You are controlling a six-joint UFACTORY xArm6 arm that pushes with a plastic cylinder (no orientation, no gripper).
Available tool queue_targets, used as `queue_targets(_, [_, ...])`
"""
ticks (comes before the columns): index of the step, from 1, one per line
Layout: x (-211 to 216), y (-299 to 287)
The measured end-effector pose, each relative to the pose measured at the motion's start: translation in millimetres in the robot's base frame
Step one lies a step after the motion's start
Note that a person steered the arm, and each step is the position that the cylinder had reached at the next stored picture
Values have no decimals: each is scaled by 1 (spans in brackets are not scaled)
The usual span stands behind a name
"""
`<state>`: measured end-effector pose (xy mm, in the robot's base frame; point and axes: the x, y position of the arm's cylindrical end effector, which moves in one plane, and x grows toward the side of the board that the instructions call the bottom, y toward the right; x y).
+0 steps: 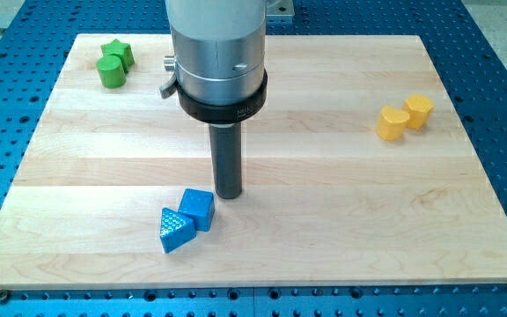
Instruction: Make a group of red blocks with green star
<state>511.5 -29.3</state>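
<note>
**No red blocks to be seen, and two blue ones sit right by my tip**

My arm has no fingers to open or squeeze. It ends in a dark rod, and my tip point(229, 195) rests on the wooden board point(324, 176), holding nothing.

What could go wrong? The blue cube point(198, 208) is just beside my tip, a little to the view's left and bottom. I cannot tell if they touch. The blue triangle block point(174, 231) leans against that cube on its far side. If my tip slides toward the view's left or bottom, it would likely shove both blue blocks along, and they have no part in this job.

The bigger trouble is that I see no red blocks on the board at all. The wide silver body of my arm covers some of the top middle, so one could hide there. I cannot tell.

The green star point(119, 53) is well apart from my tip, far off at the view's top left corner. A green cylinder point(110, 71) touches it. Pushing near there could knock that one too.

Two yellow blocks point(404, 118) sit far to the view's right, out of the way.
</note>
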Motion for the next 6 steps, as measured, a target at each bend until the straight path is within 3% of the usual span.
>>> queue_targets(1, [-4, -2])
queue_targets(2, [-38, 7])
queue_targets(3, [-38, -46])
queue_targets(4, [-1, -127])
queue_targets(6, [-79, -231])
